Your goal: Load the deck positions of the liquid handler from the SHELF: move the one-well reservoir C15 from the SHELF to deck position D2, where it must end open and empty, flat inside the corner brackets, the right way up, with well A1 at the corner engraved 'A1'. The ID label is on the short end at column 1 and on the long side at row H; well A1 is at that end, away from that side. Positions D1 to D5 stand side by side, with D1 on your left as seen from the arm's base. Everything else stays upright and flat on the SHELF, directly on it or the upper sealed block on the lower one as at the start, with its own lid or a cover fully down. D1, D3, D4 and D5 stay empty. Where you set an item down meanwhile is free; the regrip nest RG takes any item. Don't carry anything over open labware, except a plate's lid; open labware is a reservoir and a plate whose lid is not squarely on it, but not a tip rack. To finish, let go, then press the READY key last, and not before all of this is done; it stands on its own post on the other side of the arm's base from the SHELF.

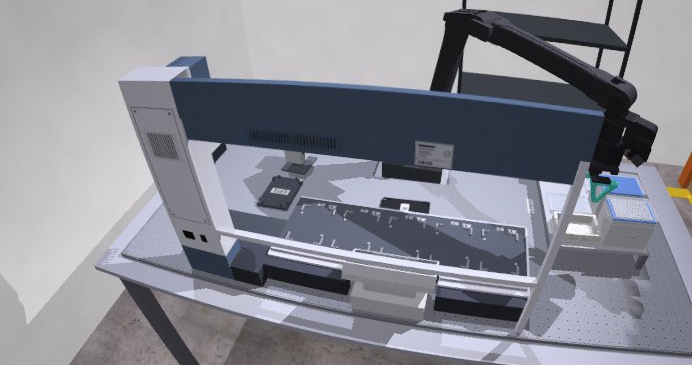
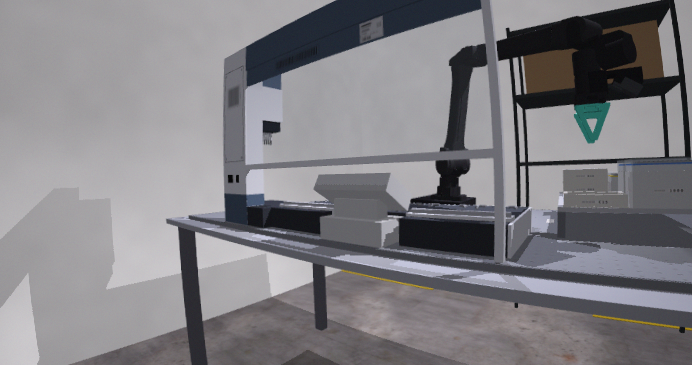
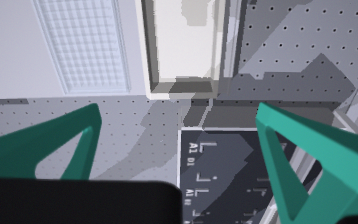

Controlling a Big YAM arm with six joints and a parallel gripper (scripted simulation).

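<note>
Item 1, nearest: your jaws, two teal triangular fingers, spread to full width with nothing between them, hanging well above the labware.

Item 2, directly beneath: grey perforated bench [image 3: 130, 135].

Item 3, below and right of the jaws: dark liquid-handler deck plate [image 3: 230, 150], engraved "A1 D1" at its near corner, with white corner brackets. Another "A1" is next along it.

Item 4, ahead: pale SHELF [image 3: 10, 60].

Item 5, ahead and just right of the jaws' midline: white open one-well reservoir [image 3: 185, 45], apparently C15, upright on the SHELF. Its long axis runs straight away from you, so the jaws probably span its short width. You would likely advance, then descend.

Item 6, ahead-left, beside the reservoir: clear-lidded gridded well plate [image 3: 82, 45].
</note>
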